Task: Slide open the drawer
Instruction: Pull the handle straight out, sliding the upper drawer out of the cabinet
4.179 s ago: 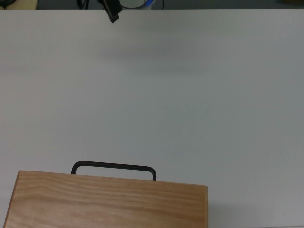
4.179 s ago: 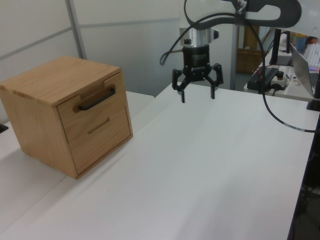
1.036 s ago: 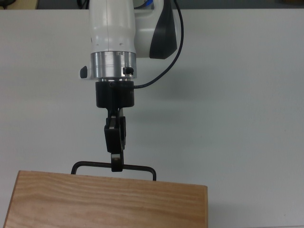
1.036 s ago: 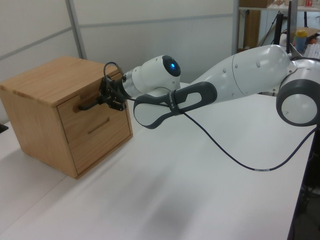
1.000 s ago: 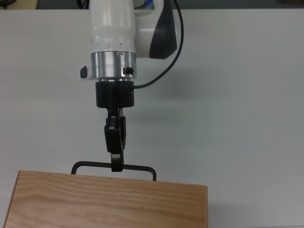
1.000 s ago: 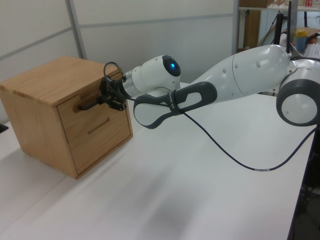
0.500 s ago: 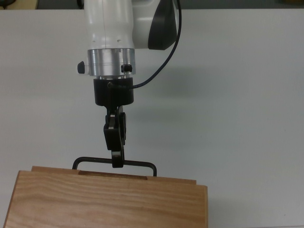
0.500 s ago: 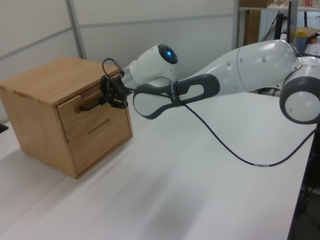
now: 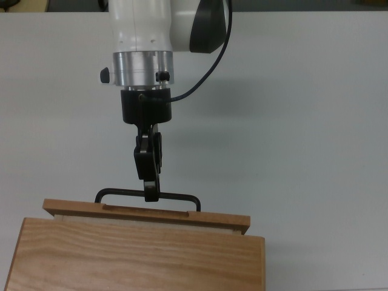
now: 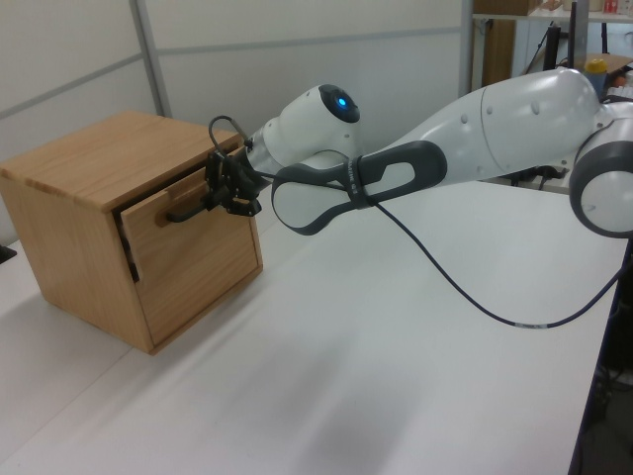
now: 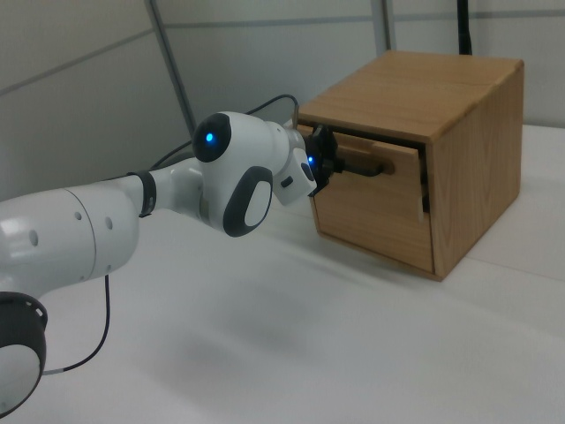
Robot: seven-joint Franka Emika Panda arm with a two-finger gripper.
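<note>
Sticking out a little from the box (image 10: 89, 178), the drawer (image 9: 145, 216) is light wood with a wide front and a long black handle (image 9: 147, 197). It is the top one, at the bottom of the top view, on the white tabletop (image 9: 291, 121). The gripper (image 9: 151, 193) reaches in from the far side. Its jaws are closed tight on the middle of the handle.

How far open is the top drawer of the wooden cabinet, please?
Partly open: the drawer front stands slightly out from the cabinet, a dark gap beside it. The end effector grips its black bar handle.
</note>
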